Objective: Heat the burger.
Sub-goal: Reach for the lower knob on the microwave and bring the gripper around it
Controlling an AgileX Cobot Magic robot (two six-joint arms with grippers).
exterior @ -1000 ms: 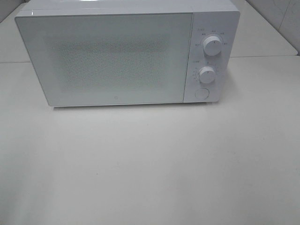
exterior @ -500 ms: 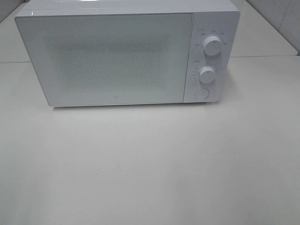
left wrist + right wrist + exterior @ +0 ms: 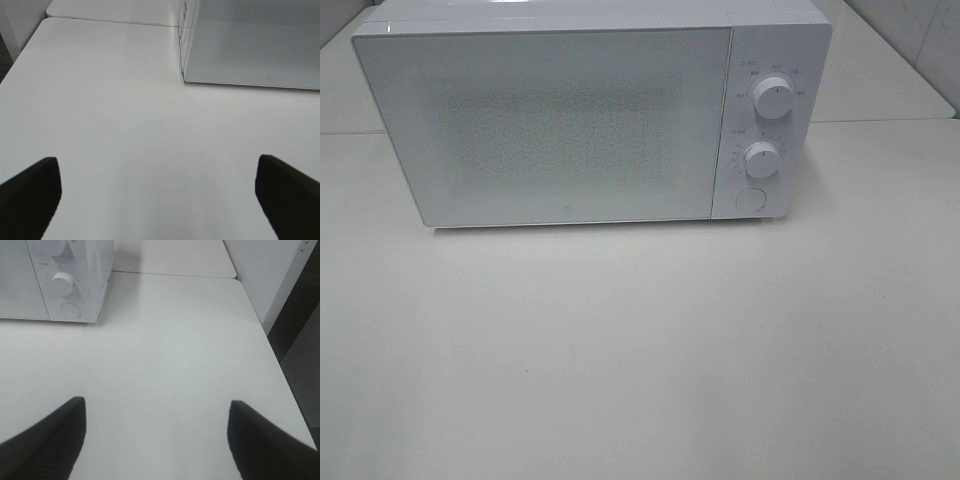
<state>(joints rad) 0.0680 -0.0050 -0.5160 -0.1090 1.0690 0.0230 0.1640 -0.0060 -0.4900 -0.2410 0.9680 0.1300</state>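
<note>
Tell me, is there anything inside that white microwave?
The microwave has its door shut, and the dotted window shows only a pale blur. Whether a burger or anything else sits inside cannot be seen.

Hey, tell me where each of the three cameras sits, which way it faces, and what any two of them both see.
Exterior high: mounted high in front, looking down at the microwave and table; none of the robot shows.
Left wrist: on the left arm, low over the table, facing the microwave's door corner; both fingers of the open left gripper show.
Right wrist: on the right arm, facing the microwave's control end and the table's far edge; the open right gripper shows.
Shared: exterior high and right wrist both see the lower knob and button.
</note>
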